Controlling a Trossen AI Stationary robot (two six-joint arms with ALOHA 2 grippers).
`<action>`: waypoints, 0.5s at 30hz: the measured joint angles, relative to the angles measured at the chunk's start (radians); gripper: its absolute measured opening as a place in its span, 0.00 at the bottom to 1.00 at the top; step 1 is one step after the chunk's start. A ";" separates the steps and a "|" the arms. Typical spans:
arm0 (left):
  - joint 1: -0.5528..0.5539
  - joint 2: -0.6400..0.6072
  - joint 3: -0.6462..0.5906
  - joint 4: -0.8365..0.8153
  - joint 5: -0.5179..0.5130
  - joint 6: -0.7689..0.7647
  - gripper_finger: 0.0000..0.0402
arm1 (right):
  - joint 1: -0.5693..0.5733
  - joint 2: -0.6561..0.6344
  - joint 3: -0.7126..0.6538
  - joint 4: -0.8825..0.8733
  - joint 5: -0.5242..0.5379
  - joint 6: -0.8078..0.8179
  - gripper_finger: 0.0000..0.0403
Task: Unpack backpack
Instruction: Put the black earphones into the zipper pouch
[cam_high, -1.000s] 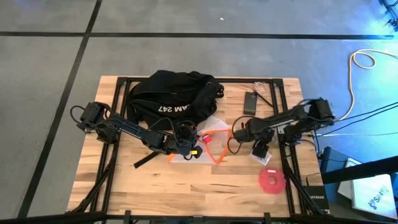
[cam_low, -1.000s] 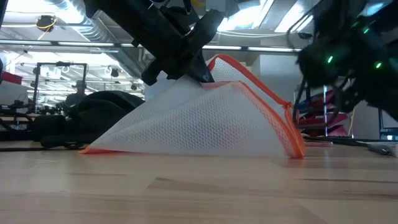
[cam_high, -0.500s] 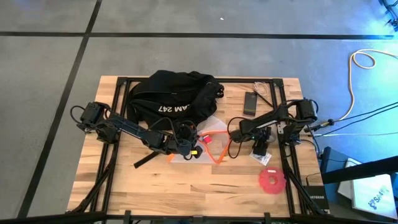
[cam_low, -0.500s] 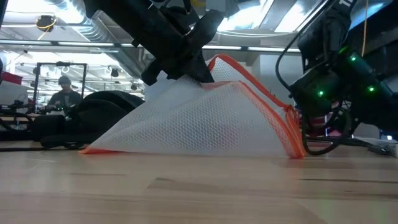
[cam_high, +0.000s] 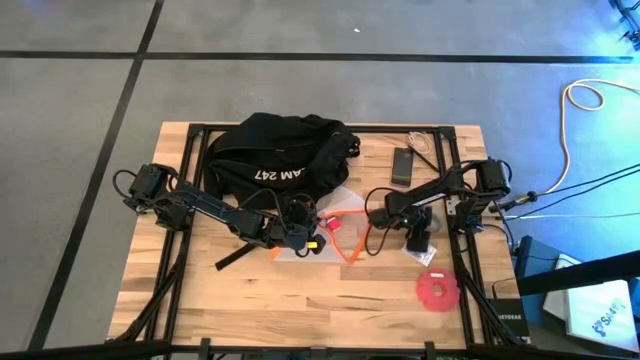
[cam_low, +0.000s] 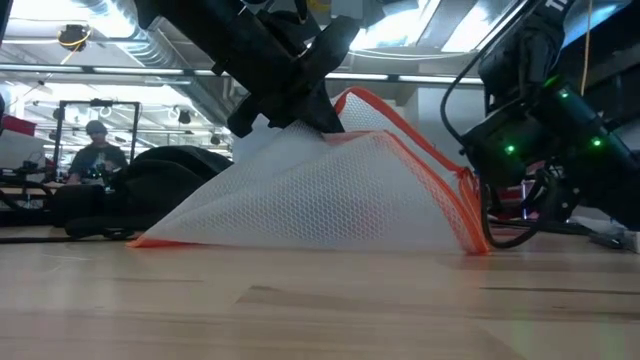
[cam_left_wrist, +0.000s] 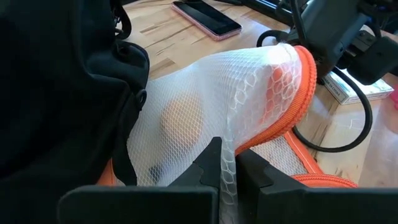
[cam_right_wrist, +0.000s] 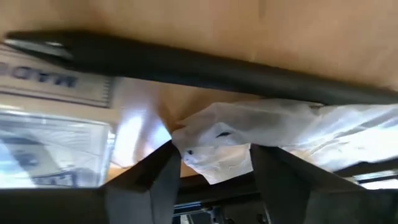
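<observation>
Item: backpack (cam_high: 280, 155), black soft fabric, white lettering "AM 247", lying slumped at upper centre of the bench (cam_high: 240, 310) in the high view; at the left edge of the low view as a dark mound (cam_low: 150, 180). Item: white mesh pouch (cam_low: 330, 190) with orange trim, centre of the bench just below the backpack, pulled up into a tent shape in the low view; something pale and rounded shows through the mesh in the left wrist view. Left gripper (cam_left_wrist: 227, 165): fingers closed together on a fold of the mesh pouch, pinching it from above, which appears to be why the pouch stands peaked instead of lying flat. Right gripper (cam_right_wrist: 211, 165): low over the bench at centre right of the high view, beside the pouch's orange edge; fingers apart, with crumpled clear plastic wrap (cam_right_wrist: 249, 134) between them, whether gripped or merely beneath cannot be told. Other contents on the bench: flat black phone (cam_high: 403, 163) at upper right; red round object (cam_high: 436, 290) at lower right; a white printed packet (cam_left_wrist: 357, 87) near the right arm. Judgement: the pouch is already out of the backpack and is likely being lifted clear or opened. A person (cam_low: 95, 155) sits in the room beyond, at the left of the low view.
</observation>
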 joint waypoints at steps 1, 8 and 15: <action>0.000 0.000 0.000 0.000 0.000 0.000 0.00 | 0.000 0.000 0.000 0.001 -0.008 -0.001 0.40; 0.000 0.000 0.000 0.000 0.000 0.000 0.00 | 0.002 0.000 0.000 0.005 -0.023 0.000 0.21; 0.000 0.000 0.000 0.000 0.000 0.000 0.00 | 0.002 0.000 0.001 -0.017 -0.023 0.035 0.09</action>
